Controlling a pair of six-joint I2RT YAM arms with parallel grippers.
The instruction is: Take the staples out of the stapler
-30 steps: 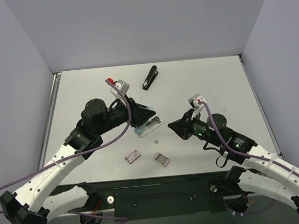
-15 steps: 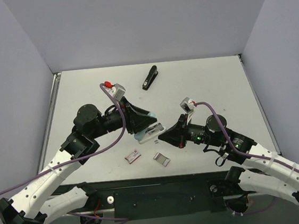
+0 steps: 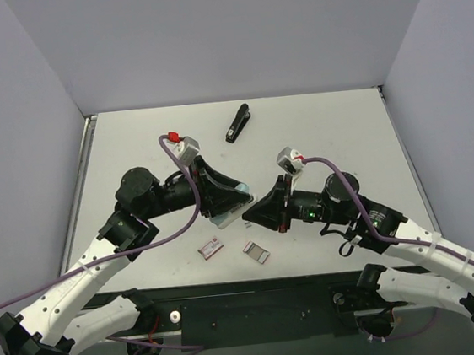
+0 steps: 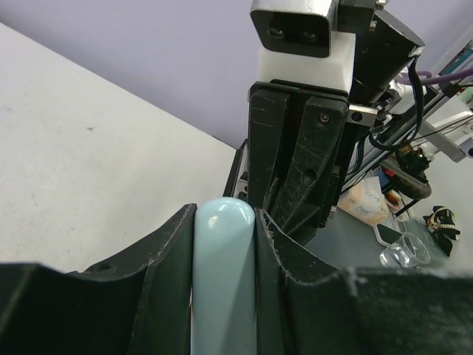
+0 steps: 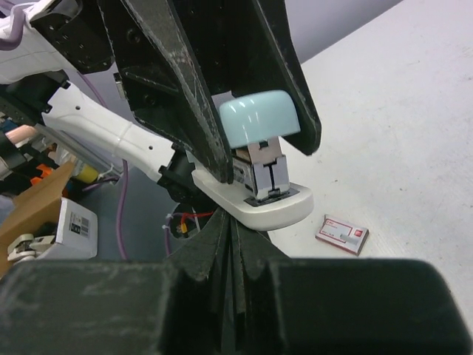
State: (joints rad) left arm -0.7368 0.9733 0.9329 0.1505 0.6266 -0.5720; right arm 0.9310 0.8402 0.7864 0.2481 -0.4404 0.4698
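1. Top view first: a pale, matte table [image 3: 333, 125], bare grey-white across most of its top.
2. Three plain lavender-grey panels box it in: back wall [image 3: 230, 34], left wall [image 3: 11, 125], right wall [image 3: 454, 61].
3. A thin metal strip [image 3: 82, 194] runs down the table's left edge.
4. A black frame [image 3: 250, 299] closes off the near edge.
5. Light is soft and even (only faint shadows on the tabletop).
6. Right wrist view, past the table: a cardboard box [image 5: 26, 218] and a white labelled box [image 5: 74, 225] just beside it.
7. Left wrist view: a cluttered bench [image 4: 425, 181] beyond the edge, with a clear container [image 4: 403, 251] on it.
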